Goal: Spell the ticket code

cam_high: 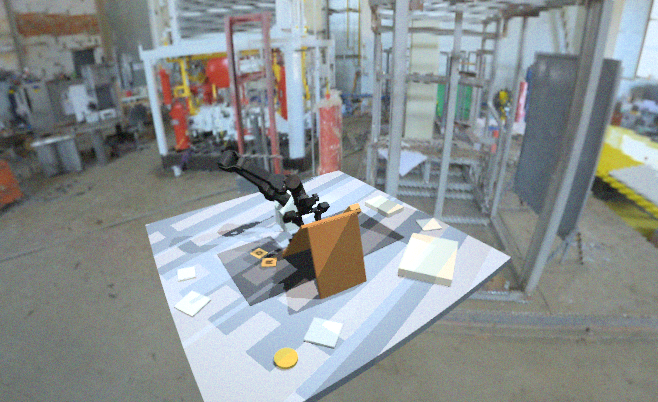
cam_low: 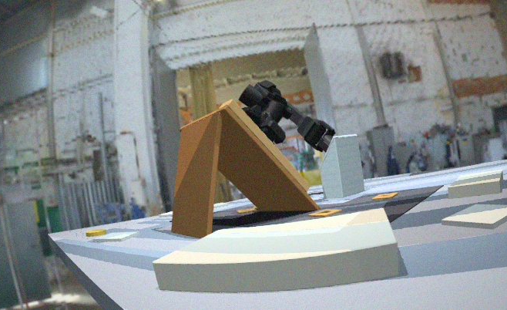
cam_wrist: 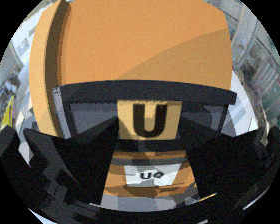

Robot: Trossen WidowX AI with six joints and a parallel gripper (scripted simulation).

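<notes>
An orange wedge-shaped board stands on a dark mat in the middle of the counter. Its dark letter rail runs across the sloped face in the wrist view. My gripper is at the board's sloped face, shut on a yellow tile marked U, which it holds at the rail. The white ticket shows below the tile; its print starts with U and the rest is too blurred to read. At least three loose letter tiles lie on the mat beside the board.
A white ticket stand is behind the board. A thick cream slab lies to the right. Flat white pieces, a yellow disc and pale blocks are scattered about.
</notes>
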